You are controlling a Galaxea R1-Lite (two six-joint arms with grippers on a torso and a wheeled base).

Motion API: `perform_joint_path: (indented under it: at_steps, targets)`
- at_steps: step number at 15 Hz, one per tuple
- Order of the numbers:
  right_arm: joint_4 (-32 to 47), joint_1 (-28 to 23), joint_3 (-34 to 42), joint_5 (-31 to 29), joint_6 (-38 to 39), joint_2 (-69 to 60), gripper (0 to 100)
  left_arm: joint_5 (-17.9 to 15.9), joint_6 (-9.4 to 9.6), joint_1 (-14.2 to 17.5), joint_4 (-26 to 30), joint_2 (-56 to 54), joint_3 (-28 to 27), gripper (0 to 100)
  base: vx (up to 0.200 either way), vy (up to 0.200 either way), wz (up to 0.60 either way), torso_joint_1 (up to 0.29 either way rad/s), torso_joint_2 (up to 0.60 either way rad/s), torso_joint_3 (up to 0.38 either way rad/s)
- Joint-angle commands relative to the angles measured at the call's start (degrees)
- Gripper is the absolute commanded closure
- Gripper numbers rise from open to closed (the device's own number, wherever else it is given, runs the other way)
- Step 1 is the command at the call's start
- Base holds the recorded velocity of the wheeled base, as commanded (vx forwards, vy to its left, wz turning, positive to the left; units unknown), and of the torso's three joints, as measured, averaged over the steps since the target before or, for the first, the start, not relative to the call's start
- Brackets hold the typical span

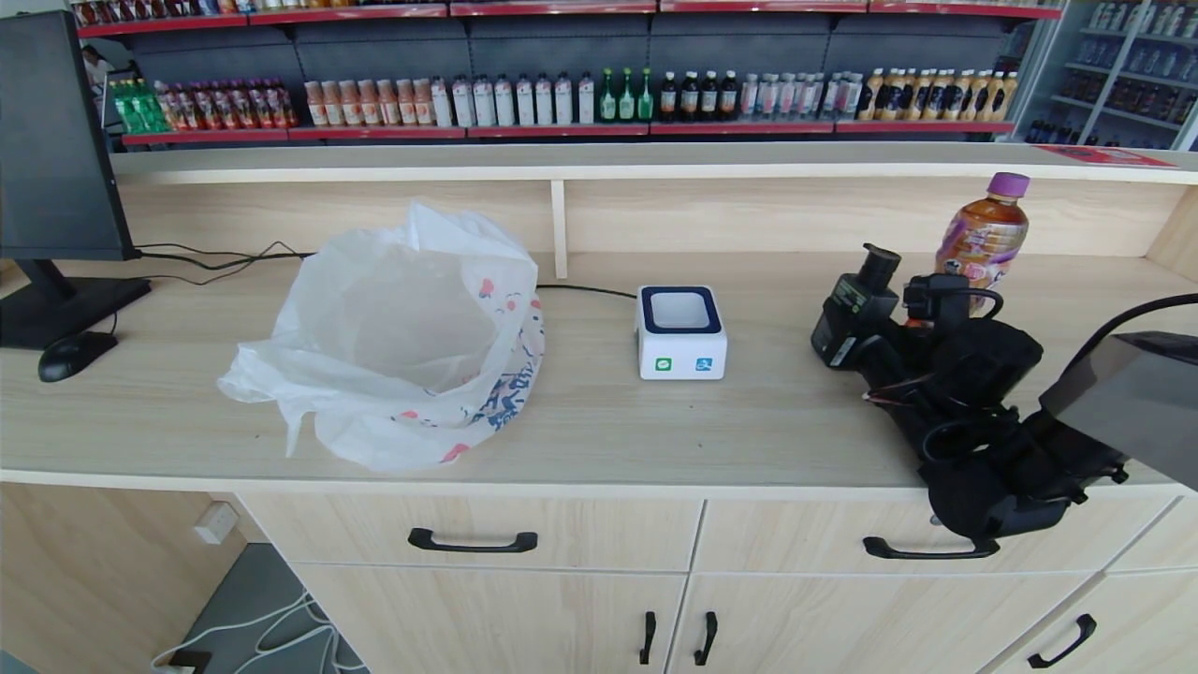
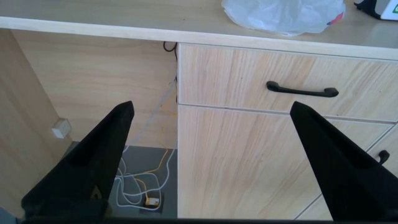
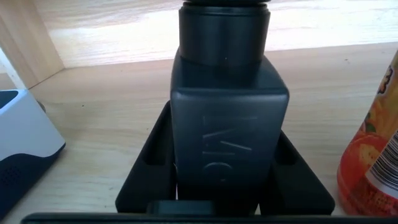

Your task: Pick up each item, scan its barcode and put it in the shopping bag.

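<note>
We find the right gripper (image 3: 224, 186) clenched on a dark bottle (image 1: 854, 314), its fingers (image 3: 149, 177) set against the bottle's flat sides. The bottle is held over the right part of the worktop (image 1: 796, 412); whether it clears the surface we cannot tell. Its long axis is tilted, with the cap end pointing up and away from the wrist, toward the back edge.

The scanner (image 1: 680, 332) sits mid-worktop with its window facing up; it is well apart from the held bottle and lies to the robot's left of it. In our judgement the coming move turns on this relation: the bottle must travel leftward and its barcode side be turned down over that window; where the barcode lies we cannot tell. The right arm is plainly the nearer one.

The shopping bag (image 1: 402, 337) lies open-mouthed farther left, beyond the scanner, reaching toward the front edge. A tea bottle (image 1: 983, 234) with a purple cap stands upright toward the back right corner, just behind the right gripper; it has not yet been scanned, and we judge there is some risk of brushing it.

The left gripper (image 2: 211, 112) hangs just above worktop level, facing a drawer front (image 2: 224, 74); its jaws are spread wide and grasp nothing.
</note>
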Motion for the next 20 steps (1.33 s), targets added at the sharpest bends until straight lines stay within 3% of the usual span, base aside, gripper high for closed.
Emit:
perform_joint_path:
  at_steps: [1,7,14,20]
  targets:
    - [-0.01,-0.05,0.14,-0.01,0.00,-1.27,100,0.00,0.00,-0.01,-0.01,0.06,-0.06,0,0.000,0.000,0.00,0.000,0.00,0.000]
    - [-0.45,1.62,6.03,0.17,0.09,-8.65,100,0.00,0.00,-0.01,-0.01,0.06,0.02,0,0.000,0.000,0.00,0.000,0.00,0.000]
    - [-1.51,9.18,15.43,1.22,0.00,-18.14,100,0.00,0.00,-0.01,-0.01,0.06,-0.06,0,0.000,0.000,0.00,0.000,0.00,0.000]
    - [-1.51,25.96,22.82,1.75,-3.34,-23.15,100,0.00,0.00,-0.01,-0.01,0.06,-0.06,0,0.000,0.000,0.00,0.000,0.00,0.000]
